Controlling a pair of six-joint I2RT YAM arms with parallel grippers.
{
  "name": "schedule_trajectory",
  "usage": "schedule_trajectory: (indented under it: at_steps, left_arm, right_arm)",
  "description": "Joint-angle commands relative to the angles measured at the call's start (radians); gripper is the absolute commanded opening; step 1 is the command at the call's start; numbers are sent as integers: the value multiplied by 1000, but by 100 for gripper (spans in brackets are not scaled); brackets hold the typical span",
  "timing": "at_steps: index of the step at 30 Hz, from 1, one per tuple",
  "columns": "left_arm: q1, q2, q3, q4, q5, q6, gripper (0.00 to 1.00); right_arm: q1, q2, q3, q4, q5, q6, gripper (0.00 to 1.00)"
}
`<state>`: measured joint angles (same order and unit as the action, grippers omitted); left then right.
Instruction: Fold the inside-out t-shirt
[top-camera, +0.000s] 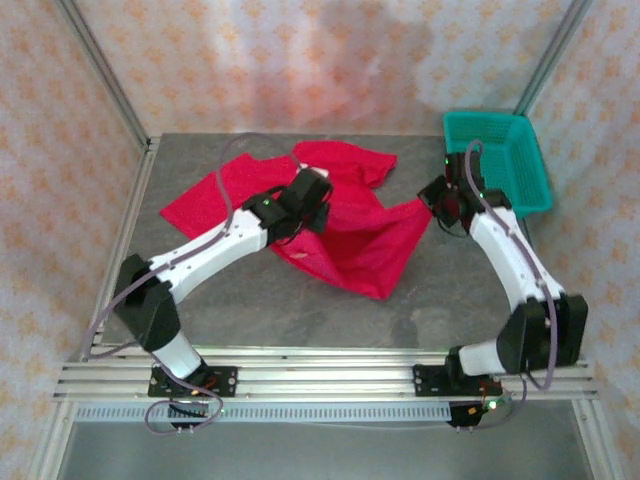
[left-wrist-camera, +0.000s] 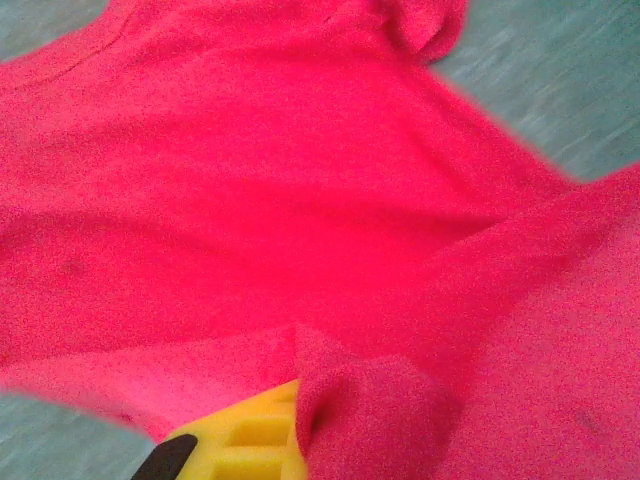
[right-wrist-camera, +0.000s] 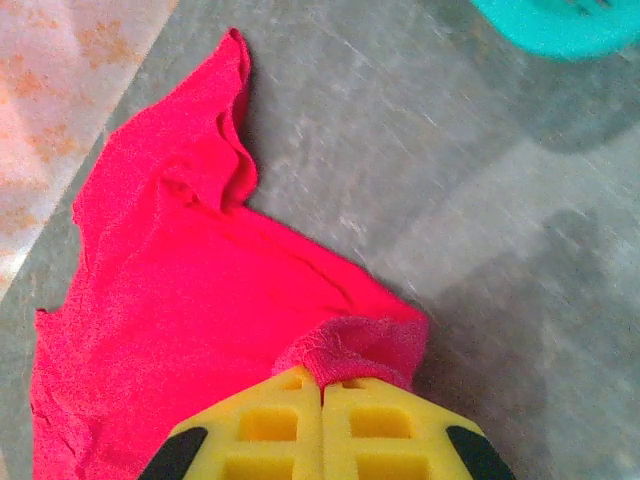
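The bright red t-shirt (top-camera: 360, 240) lies crumpled across the middle of the grey table (top-camera: 300, 310), one part stretched toward the right. My left gripper (top-camera: 313, 205) sits over the shirt's middle, shut on a bunch of fabric. In the left wrist view one yellow finger (left-wrist-camera: 245, 440) shows, and a fold of the t-shirt (left-wrist-camera: 300, 200) covers the other. My right gripper (top-camera: 438, 205) holds the shirt's right corner. In the right wrist view its yellow fingers (right-wrist-camera: 270, 420) are pressed together on that corner of the t-shirt (right-wrist-camera: 200, 300).
A teal plastic basket (top-camera: 500, 160) stands at the back right of the table, close behind the right arm; its rim (right-wrist-camera: 560, 25) shows in the right wrist view. Patterned walls and metal posts enclose the table. Bare grey surface lies in front of the shirt.
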<state>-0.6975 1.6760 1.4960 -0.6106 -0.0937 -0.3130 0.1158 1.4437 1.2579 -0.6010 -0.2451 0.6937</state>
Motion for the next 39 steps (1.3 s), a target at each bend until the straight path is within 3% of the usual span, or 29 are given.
schedule_trajectory:
  at_steps: [1, 3, 4, 8, 10, 13, 16, 21, 27, 29, 32, 36, 39]
  left_arm:
    - [10, 121, 120, -177, 68, -40, 0]
    - [12, 177, 171, -201, 81, -54, 0]
    - [12, 199, 192, -210, 92, -64, 0]
    - [12, 228, 233, -224, 121, -102, 0]
    - [12, 228, 238, -221, 126, -112, 0]
    - [13, 227, 254, -233, 132, -118, 0]
    - [13, 217, 265, -253, 124, -122, 0]
    - [14, 158, 276, -277, 125, -141, 0]
    - [13, 80, 311, -298, 166, -207, 0]
    - [11, 66, 342, -322, 195, -249, 0]
    - [-1, 42, 391, -342, 239, -285, 0]
    - [-37, -9, 418, -330, 241, -299, 0]
    - [-45, -50, 435, -307, 260, -310, 0]
  right_arm:
    - [-13, 161, 138, -53, -14, -72, 18]
    - [-13, 204, 197, -126, 13, -98, 40]
    - [-12, 194, 190, -130, 13, -105, 44]
    - [17, 24, 39, -93, 27, -130, 50]
    - [67, -64, -57, -70, 22, -138, 44]
    - [196, -169, -253, 67, -2, -115, 27]
    - [294, -170, -409, 241, -11, -48, 13]
    - [365, 21, -438, 532, -56, 55, 3]
    - [451, 285, -285, 846, -48, 204, 0]
    - [453, 366, -216, 928, -19, 249, 6]
    - [456, 481, -67, 988, -1, 296, 34]
    - [476, 592, 128, 904, 47, 319, 70]
    - [491, 682, 234, 833, 85, 344, 80]
